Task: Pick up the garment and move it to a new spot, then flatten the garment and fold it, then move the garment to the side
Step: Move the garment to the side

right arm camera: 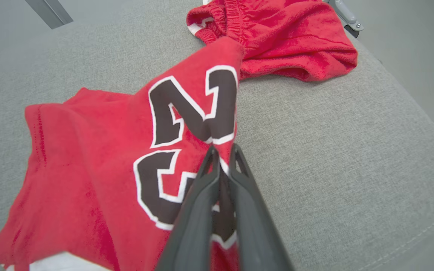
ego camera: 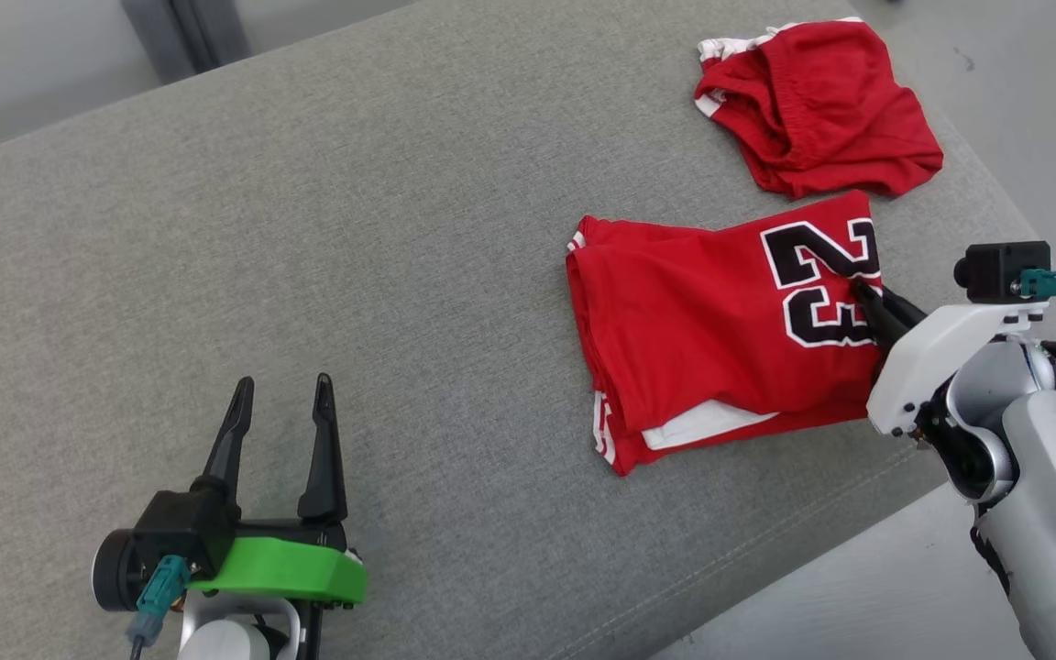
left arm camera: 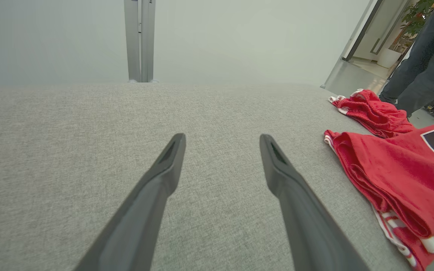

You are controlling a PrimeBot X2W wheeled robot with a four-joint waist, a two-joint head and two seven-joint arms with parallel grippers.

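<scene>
At the left, the left gripper (ego camera: 283,380) stands with fingers spread wide and empty over the grey upholstered cushion (ego camera: 354,211). The garment (ego camera: 702,330) lies folded (black "23" uppermost) near the cushion's right edge. Crumpled red shorts (ego camera: 821,101) lie just beyond it. The right gripper (ego camera: 861,289) is clamped on the garment's right edge, at the numerals.

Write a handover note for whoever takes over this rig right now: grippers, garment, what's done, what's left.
Left gripper: open, empty, over the bare grey cushion.
Right gripper: shut on the garment, pinching its edge at the 23.
Garment: folded, lying on the cushion's right side, close to the smaller red cloth.
Done: the fold looks finished.
Left: probably move the garment aside, then release.
</scene>
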